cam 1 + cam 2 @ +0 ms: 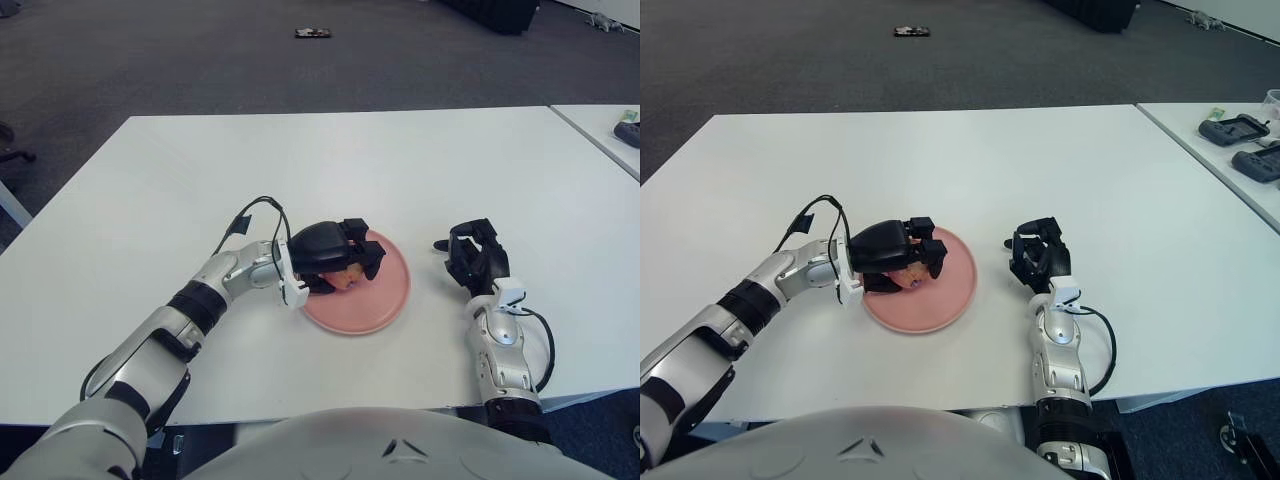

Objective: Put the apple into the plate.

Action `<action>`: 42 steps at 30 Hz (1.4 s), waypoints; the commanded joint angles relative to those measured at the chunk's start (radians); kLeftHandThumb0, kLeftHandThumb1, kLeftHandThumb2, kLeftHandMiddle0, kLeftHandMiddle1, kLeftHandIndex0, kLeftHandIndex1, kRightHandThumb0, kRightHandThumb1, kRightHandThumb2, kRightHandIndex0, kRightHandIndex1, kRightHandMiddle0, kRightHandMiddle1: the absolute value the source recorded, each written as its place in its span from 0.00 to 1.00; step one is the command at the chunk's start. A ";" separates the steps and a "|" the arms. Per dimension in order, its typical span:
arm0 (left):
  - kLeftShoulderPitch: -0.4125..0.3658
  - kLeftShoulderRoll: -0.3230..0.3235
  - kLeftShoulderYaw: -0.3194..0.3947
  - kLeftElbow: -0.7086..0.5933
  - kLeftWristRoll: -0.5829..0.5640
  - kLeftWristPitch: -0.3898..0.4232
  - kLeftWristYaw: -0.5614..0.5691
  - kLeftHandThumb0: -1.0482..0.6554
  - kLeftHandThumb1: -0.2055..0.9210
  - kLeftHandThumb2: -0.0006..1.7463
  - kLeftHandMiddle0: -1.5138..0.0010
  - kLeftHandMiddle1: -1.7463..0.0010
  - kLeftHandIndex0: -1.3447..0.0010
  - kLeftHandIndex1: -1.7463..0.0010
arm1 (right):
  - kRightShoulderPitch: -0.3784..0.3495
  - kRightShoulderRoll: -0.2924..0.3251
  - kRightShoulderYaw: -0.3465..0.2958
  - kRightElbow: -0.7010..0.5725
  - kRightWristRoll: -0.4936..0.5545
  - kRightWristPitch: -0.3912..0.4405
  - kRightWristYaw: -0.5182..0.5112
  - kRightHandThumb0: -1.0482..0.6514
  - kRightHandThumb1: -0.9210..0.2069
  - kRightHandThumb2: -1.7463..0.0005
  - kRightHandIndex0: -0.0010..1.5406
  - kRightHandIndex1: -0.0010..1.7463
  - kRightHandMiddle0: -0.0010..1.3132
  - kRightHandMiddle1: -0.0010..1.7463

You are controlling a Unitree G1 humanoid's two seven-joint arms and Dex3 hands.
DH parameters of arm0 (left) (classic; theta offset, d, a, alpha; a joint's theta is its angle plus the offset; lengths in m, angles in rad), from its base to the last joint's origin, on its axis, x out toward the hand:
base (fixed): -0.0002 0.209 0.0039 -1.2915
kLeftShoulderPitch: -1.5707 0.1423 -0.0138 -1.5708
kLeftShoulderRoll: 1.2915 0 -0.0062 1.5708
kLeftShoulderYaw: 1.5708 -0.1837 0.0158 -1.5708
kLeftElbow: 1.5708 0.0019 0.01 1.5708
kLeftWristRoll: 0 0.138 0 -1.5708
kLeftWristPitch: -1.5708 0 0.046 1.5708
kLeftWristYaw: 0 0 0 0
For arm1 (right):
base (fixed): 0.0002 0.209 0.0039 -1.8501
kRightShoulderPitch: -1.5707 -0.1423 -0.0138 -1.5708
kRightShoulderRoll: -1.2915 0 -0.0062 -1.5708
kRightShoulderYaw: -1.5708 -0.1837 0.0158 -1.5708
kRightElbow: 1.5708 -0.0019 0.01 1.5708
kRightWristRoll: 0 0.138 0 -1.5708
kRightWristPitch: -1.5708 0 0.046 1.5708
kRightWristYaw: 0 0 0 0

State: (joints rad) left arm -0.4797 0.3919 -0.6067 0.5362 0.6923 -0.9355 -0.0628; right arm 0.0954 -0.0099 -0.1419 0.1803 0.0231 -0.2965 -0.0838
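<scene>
White table (180,180) — grey carpet (150,60) beyond, pink plate (385,300).

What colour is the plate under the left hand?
The plate is pink, plain with no pattern. It shows best in the left eye view.

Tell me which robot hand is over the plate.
The left robot hand: it is curled around the apple above the pink plate. The right robot hand shows beside the plate, on its right.

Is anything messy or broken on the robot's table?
Nothing stands out. The left hand holds the apple over the pink plate, which sits flat on the white table. The right hand shows to the plate's right. No spill or damage shows.
</scene>
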 commanded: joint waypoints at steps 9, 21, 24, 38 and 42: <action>0.051 -0.004 -0.005 0.013 -0.038 0.044 -0.057 0.07 1.00 0.60 1.00 0.97 1.00 0.96 | -0.016 -0.001 0.003 0.000 -0.015 0.008 -0.015 0.41 0.09 0.61 0.32 0.70 0.19 1.00; 0.068 -0.024 0.016 0.020 -0.122 0.034 -0.070 0.02 1.00 0.60 1.00 1.00 1.00 1.00 | -0.016 0.004 0.001 -0.004 0.008 0.009 -0.010 0.41 0.10 0.61 0.31 0.70 0.19 1.00; 0.067 -0.026 0.023 0.007 -0.154 0.052 -0.101 0.02 1.00 0.58 1.00 1.00 1.00 1.00 | -0.017 0.002 0.002 -0.003 0.003 0.009 -0.014 0.41 0.10 0.61 0.32 0.70 0.19 1.00; 0.069 -0.048 0.117 0.016 -0.229 0.057 -0.080 0.00 1.00 0.46 1.00 1.00 1.00 1.00 | -0.013 0.005 0.000 -0.011 0.019 0.020 -0.007 0.40 0.11 0.60 0.31 0.70 0.20 1.00; 0.061 -0.054 0.158 0.056 -0.287 0.046 -0.093 0.00 1.00 0.42 1.00 1.00 1.00 1.00 | -0.014 0.005 0.000 -0.008 0.021 0.017 -0.005 0.40 0.12 0.59 0.31 0.71 0.20 1.00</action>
State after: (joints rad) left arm -0.4119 0.3330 -0.4917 0.5598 0.4535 -0.8835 -0.1610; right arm 0.0948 -0.0087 -0.1354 0.1794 0.0290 -0.2827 -0.0929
